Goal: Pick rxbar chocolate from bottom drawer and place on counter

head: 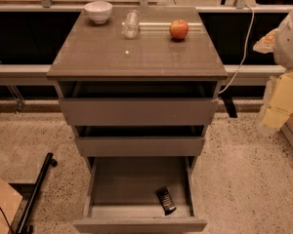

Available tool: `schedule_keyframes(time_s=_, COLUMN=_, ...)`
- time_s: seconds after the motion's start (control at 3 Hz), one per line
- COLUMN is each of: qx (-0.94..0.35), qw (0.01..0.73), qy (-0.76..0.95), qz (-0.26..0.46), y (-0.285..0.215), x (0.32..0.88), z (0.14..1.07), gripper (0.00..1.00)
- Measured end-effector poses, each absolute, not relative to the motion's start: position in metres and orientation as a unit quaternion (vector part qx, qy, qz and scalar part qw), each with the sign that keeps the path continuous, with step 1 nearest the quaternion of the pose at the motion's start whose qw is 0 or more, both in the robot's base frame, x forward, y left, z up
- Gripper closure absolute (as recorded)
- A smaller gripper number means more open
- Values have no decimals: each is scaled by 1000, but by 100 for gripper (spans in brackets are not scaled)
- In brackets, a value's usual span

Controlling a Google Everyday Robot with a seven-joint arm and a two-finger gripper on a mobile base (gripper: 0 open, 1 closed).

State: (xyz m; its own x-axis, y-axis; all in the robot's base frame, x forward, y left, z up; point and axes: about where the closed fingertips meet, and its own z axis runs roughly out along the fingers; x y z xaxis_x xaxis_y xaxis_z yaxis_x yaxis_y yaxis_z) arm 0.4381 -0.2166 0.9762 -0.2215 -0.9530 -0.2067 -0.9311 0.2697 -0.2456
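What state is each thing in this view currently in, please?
bottom drawer: pulled wide open
rxbar chocolate: lying flat inside it, front right
top drawer: ajar
middle drawer: ajar
apple, bowl, glass: resting on the counter
gripper: at right edge, away from the drawers

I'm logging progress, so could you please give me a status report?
Gripper at right edge, far from the drawers. Small black-wrapped rxbar chocolate lies in the open grey-brown bottom drawer, not yet picked. Nothing over the bar.
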Motion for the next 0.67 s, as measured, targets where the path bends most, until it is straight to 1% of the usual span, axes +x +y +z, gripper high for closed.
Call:
schedule_keyframes(time_s=0.33, qx=-602, qw=163, qy=781, qz=-37, y=-216, x=438, z=978, gripper=0)
schedule_keyframes(time_s=0.67, qx=-561, qw=186, qy=806, qz=-30, y=-213, x=444, z=978, gripper=0)
